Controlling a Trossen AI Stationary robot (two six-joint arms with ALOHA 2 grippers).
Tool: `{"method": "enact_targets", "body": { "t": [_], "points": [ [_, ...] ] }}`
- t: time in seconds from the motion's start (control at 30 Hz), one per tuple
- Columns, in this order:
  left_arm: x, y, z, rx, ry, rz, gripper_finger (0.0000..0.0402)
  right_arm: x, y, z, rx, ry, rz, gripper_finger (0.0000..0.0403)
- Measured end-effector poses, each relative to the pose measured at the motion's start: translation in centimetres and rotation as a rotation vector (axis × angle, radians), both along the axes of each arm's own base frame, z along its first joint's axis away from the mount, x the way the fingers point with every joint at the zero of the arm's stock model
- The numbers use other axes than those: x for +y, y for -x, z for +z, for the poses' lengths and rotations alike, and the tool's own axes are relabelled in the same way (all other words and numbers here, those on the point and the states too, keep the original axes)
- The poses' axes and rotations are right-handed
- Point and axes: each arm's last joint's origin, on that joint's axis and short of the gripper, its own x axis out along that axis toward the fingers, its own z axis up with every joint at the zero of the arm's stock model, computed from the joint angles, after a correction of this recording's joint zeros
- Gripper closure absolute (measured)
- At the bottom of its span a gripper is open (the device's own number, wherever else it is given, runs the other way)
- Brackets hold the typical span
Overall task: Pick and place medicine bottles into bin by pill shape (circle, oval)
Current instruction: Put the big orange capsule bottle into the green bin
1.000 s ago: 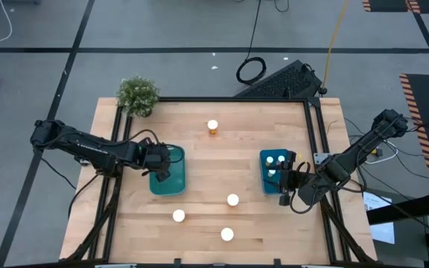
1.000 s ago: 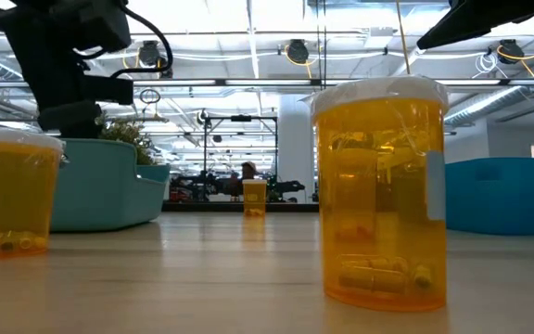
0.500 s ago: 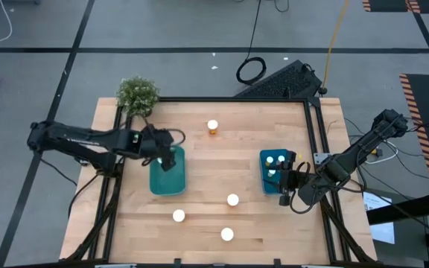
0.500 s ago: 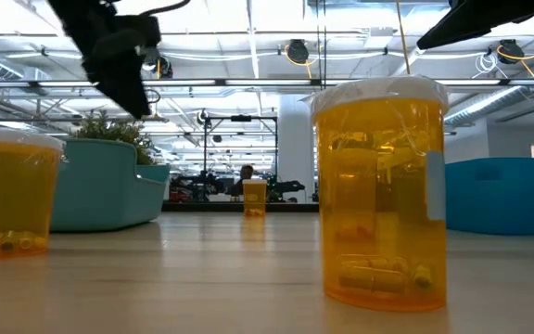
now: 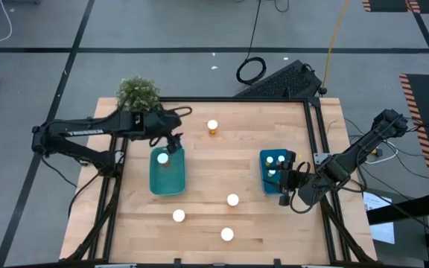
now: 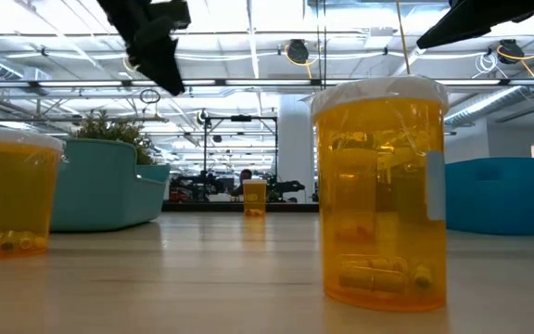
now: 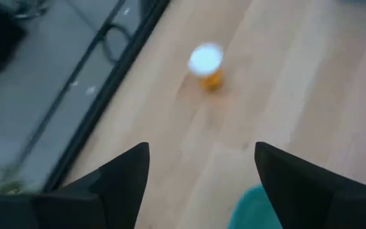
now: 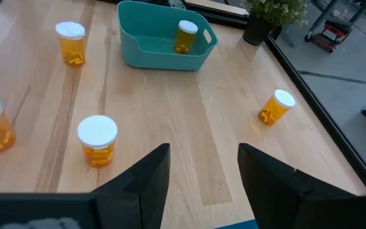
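2 teal bins on the wooden table (image 5: pixel 214 186), 1 per side.

Left bin (image 5: pixel 167 173): holds 1 white-capped amber bottle (image 5: pixel 162 157) at its far end; seen upright in the right wrist view.

Left gripper (image 5: pixel 173 140): above the bin's far edge, fingers spread, empty. Its wrist view is blurred; pill shapes there are unreadable.

Loose bottles: 1 at the far centre (image 5: pixel 212 126), 3 toward the near edge (image 5: pixel 178 216) (image 5: pixel 227 234) (image 5: pixel 232 199), all amber.

Right bin (image 5: pixel 272 173): partly covered by the right gripper (image 5: pixel 284 181), jaws parted, empty. About 3 white caps (image 5: pixel 275 158) show inside; the bodies are partly hidden.

Potted plant (image 5: pixel 137 94): far-left corner.
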Motion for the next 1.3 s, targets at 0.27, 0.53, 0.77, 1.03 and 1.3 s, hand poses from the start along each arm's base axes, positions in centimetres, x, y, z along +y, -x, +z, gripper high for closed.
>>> {"method": "enact_targets", "body": {
  "t": [0.27,0.53,0.77,1.03,1.3],
  "points": [
    [-1.9,-1.3,0.0,-0.133,0.227,-0.108,0.0126,0.0,0.0,0.0,-0.005,-0.007,0.0,0.0222],
    [-6.2,-1.2,-0.3,-0.086,0.169,-0.149,0.0126,0.1,-0.3,0.3,-0.027,-0.011,0.003,0.0222],
    [-8.4,-0.9,-0.4,-0.083,0.205,-0.202,0.0126,-0.2,-1.1,1.0,-0.084,0.017,0.013,0.0222],
    [-8.5,-1.0,-0.3,-0.067,0.15,-0.298,0.0126,-1.0,-1.9,1.5,-0.129,0.014,-0.022,0.0222],
    [-7.5,-2.2,-1.2,-0.062,0.179,-0.22,0.0126,-1.0,-2.1,1.7,-0.161,-0.008,-0.033,0.0222]
  ]
}}
